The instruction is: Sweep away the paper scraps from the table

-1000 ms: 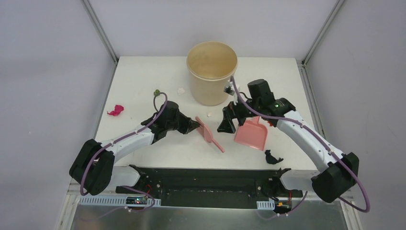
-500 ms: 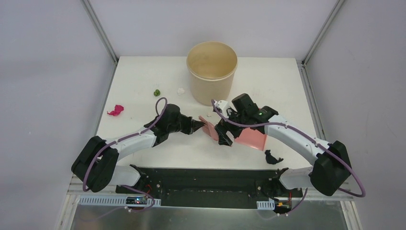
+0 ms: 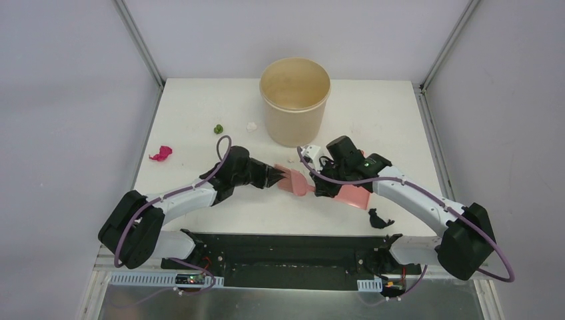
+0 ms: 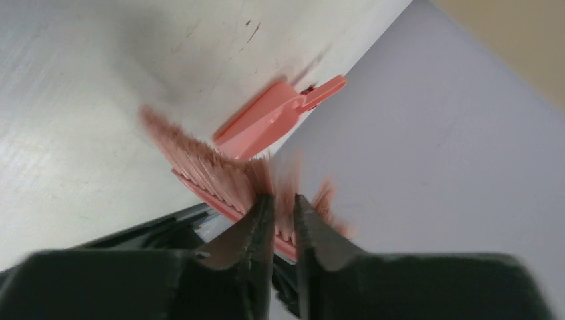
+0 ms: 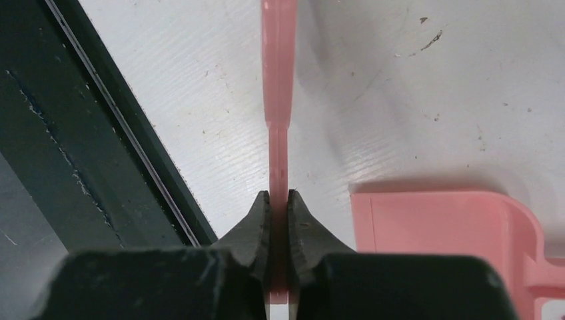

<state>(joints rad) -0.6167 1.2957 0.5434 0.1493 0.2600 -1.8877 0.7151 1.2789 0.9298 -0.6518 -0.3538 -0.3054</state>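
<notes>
Enclosing the scuffed white table [image 3: 380, 117], plain grey walls [image 3: 66, 100] rise.

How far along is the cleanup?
Nothing swept yet: magenta scrap, green scrap, white scrap and black scrap lie on the table. In hand: right gripper clamps the brush and left gripper is opening to let go of it; the dustpan lies idle. Remaining: all the sweeping.
</notes>
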